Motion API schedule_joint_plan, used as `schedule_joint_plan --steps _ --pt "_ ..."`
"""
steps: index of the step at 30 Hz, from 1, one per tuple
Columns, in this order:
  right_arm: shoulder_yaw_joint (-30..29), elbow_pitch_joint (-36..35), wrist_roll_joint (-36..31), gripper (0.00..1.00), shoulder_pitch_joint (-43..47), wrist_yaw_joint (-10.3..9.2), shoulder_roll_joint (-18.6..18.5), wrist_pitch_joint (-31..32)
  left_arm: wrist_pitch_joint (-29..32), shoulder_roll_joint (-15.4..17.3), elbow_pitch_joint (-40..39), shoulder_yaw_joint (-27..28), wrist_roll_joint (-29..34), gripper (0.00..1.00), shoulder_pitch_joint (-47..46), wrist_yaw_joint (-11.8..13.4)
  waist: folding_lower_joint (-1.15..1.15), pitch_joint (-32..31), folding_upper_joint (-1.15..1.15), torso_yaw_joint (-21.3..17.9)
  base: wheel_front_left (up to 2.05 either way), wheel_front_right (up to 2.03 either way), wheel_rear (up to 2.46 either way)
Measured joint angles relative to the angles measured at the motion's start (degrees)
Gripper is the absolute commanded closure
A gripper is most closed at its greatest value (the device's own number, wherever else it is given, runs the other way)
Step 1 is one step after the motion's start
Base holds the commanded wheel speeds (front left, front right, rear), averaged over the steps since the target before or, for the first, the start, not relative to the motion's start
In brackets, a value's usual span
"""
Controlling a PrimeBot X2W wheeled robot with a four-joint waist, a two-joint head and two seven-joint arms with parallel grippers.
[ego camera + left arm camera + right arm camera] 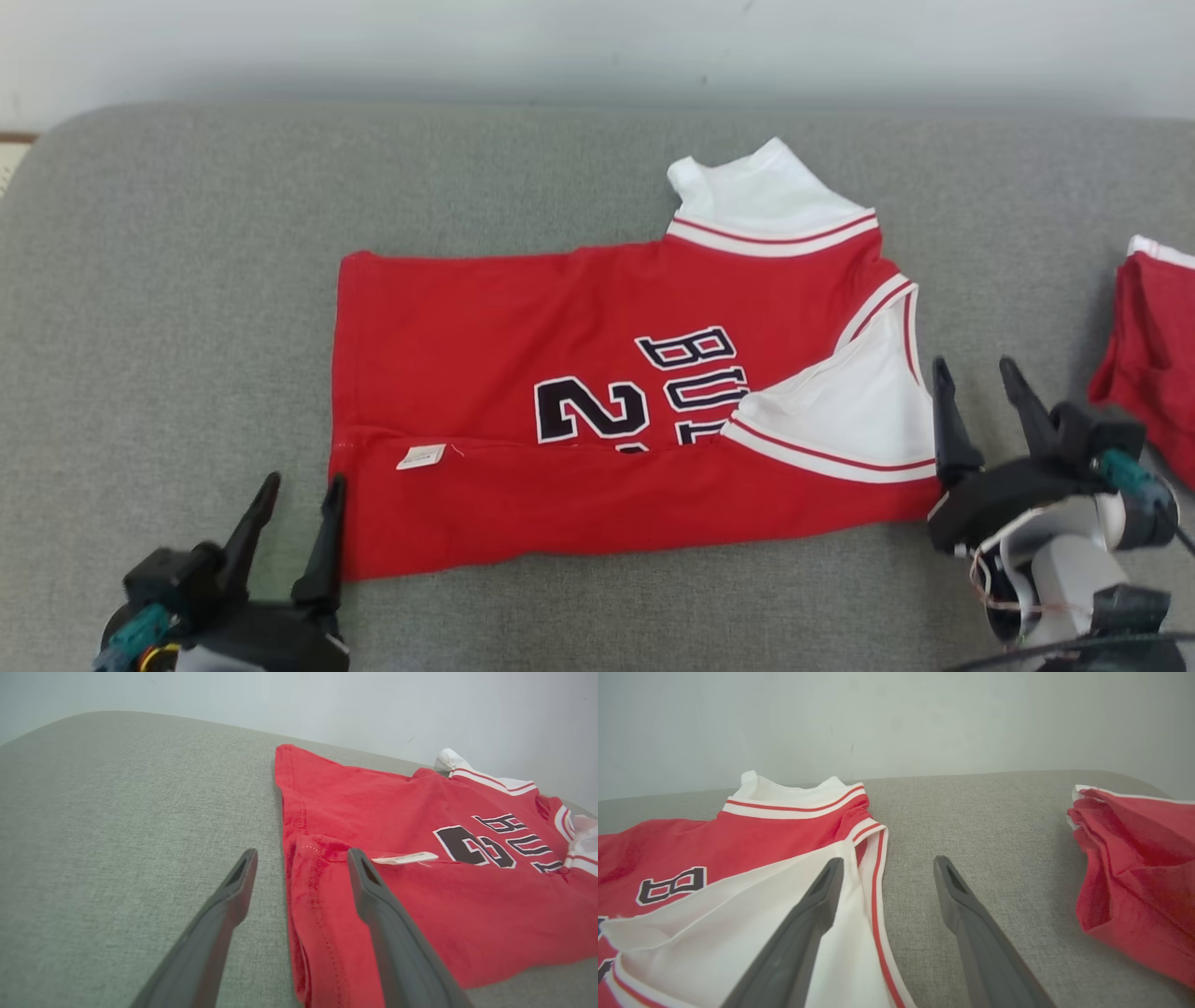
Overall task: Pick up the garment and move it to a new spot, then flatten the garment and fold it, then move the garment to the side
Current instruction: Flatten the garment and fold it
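1. Red jersey (579, 373): lies partly folded at the middle of the grey cushion (187, 280).
2. Left gripper (305, 479): fingers spread, empty, at the jersey's hem corner.
3. Right gripper (973, 362): fingers spread, empty, beside its shoulder edge.

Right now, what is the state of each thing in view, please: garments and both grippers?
Red jersey: flat on the grey cushion, near edge folded over, not held.
Second red garment: crumpled, apart at the right.
Left gripper: open, at the jersey's left end.
Right gripper: open, at the jersey's right end.
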Motion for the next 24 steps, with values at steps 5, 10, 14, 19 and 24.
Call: schedule_joint_plan --steps 5,10,14,19,24 --pt "0.75 -2.48 -0.49 0.0 4.49 0.0 0.59 0.0 0.0 -1.81 -2.16 4.5 4.13 0.0 4.2 0.0 0.0 -2.38 0.0 -0.25 0.0 0.0 0.0" --pt "4.81 -4.77 -0.66 0.0 8.18 0.0 1.08 0.0 0.0 -3.53 -3.69 6.19 5.77 0.0 7.93 0.01 -0.01 -4.5 0.0 -0.4 0.0 0.0 0.0" --pt "7.35 -5.16 -0.47 0.0 9.11 0.0 1.42 0.0 0.0 -4.25 -3.9 5.88 5.95 0.0 9.36 0.01 -0.01 -5.31 0.0 0.46 0.0 0.0 0.0" --pt "8.82 -3.44 0.35 0.0 9.17 0.0 1.77 0.0 0.0 -4.58 -4.28 5.54 5.91 0.0 9.49 0.0 0.0 -5.71 0.0 2.52 0.0 0.0 0.0" --pt "9.15 -0.9 0.53 0.0 7.76 0.0 2.25 0.0 0.0 -4.74 -4.39 5.11 5.69 0.0 10.01 0.0 0.0 -5.95 0.0 5.0 0.0 0.0 0.0"
